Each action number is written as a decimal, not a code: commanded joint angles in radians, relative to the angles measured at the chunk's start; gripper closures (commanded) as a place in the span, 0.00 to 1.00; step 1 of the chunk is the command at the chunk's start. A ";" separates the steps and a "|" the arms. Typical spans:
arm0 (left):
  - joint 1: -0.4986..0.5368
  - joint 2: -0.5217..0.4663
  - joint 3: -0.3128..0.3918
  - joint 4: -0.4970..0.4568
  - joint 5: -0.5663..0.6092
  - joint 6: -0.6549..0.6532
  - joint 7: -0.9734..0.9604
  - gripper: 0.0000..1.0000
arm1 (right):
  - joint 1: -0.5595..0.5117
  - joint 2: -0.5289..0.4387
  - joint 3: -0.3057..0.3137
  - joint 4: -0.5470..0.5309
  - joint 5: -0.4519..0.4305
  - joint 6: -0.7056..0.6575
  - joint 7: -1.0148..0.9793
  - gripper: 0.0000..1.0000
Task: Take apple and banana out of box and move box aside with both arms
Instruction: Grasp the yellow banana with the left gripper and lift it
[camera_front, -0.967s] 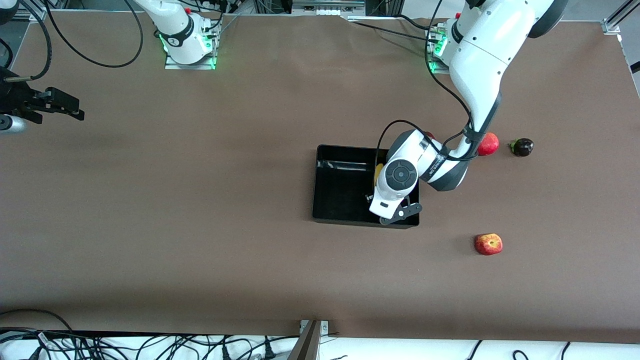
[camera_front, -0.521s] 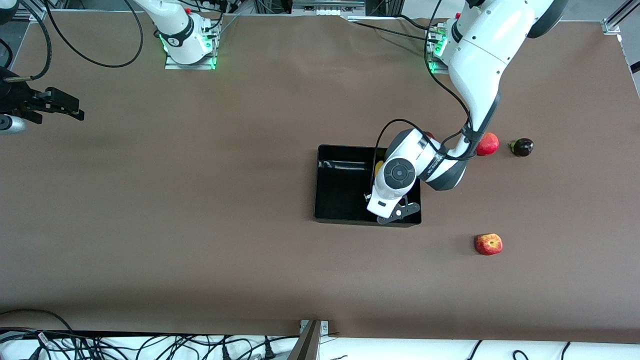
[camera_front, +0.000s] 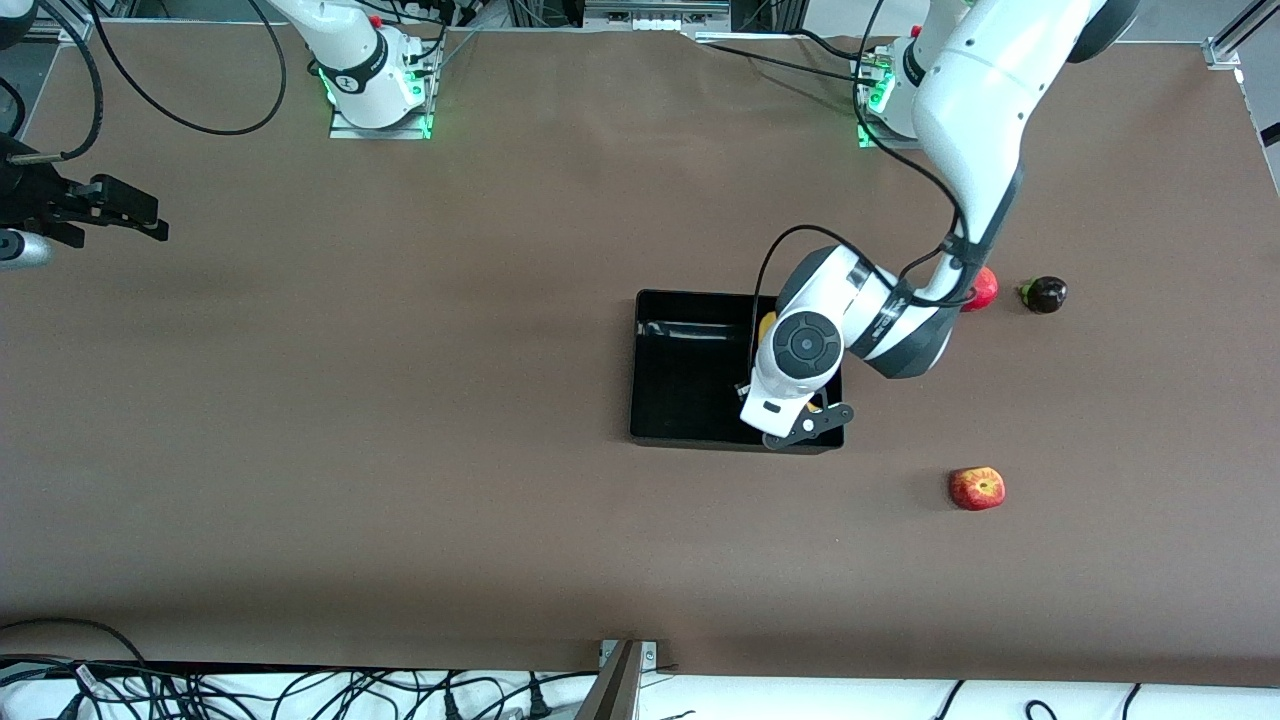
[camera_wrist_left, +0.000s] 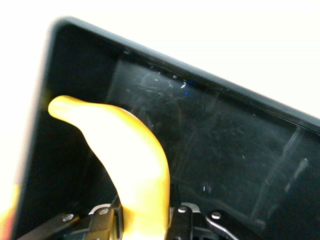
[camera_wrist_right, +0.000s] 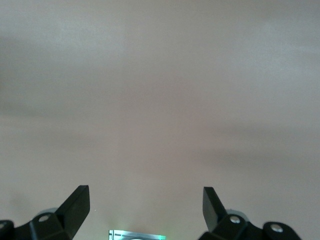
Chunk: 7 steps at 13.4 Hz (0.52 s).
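The left end effector (camera_wrist_left: 142, 227) is inside the black box (camera_front: 680, 375), at the box's end toward the left arm's side of the desk (camera_front: 400, 450), and its fingers (camera_wrist_left: 177, 225) are clenched on the banana (camera_wrist_left: 130, 160). In the left wrist view the banana curves up from between the fingers toward a corner of the box; whether it rests on the box floor is hard to judge, since the arm's wrist covers most of it in the front view.

The apple (camera_front: 977, 488) lies on the desk outside the box, nearer to the front camera and toward the left arm's end. A red fruit (camera_front: 985, 288) and a small dark fruit (camera_front: 1045, 294) sit near each other, farther from the camera than the apple.

The right end effector (camera_wrist_right: 145, 205) waits over bare desk at the right arm's end, fingers spread wide and holding nothing.
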 joint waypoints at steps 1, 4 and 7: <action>0.064 -0.057 -0.031 0.056 -0.029 -0.127 0.084 1.00 | -0.009 -0.011 -0.001 -0.008 0.022 -0.011 -0.022 0.00; 0.152 -0.121 -0.029 0.059 -0.072 -0.183 0.248 1.00 | -0.008 -0.011 -0.001 -0.008 0.022 -0.014 -0.021 0.00; 0.280 -0.135 -0.028 0.058 -0.055 -0.212 0.480 1.00 | -0.003 0.001 0.010 -0.005 0.022 -0.081 -0.021 0.00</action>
